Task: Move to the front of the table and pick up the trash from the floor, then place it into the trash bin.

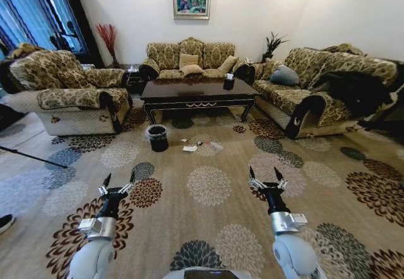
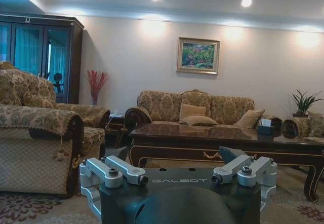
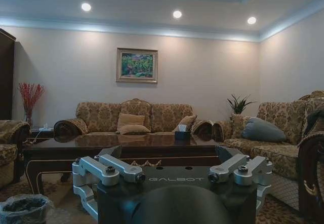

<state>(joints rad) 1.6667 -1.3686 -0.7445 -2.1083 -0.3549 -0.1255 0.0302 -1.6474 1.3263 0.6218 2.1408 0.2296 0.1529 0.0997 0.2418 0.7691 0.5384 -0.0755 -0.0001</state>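
The dark glossy table [image 1: 199, 93] stands between the sofas, well ahead of me. On the patterned carpet in front of it stands the black trash bin [image 1: 158, 137] with a whitish liner. To the bin's right lies the trash: a white napkin [image 1: 190, 148], a small dark item [image 1: 199, 144] and a clear bottle [image 1: 216, 145]. My left gripper [image 1: 118, 182] and right gripper [image 1: 266, 175] hover open and empty over the carpet, well short of the trash. The left wrist view shows the left gripper [image 2: 174, 155] facing the table [image 2: 223, 138]. In the right wrist view, the right gripper [image 3: 167, 153] faces the table [image 3: 116, 145] and the bin [image 3: 25, 209].
A patterned armchair [image 1: 69, 93] sits on the left, a sofa [image 1: 189, 58] behind the table, and another sofa [image 1: 322, 89] on the right with dark clothing on it. A tissue box [image 1: 228, 82] rests on the table. A thin dark rod [image 1: 25, 156] lies at far left. Open carpet [image 1: 208, 184] stretches ahead.
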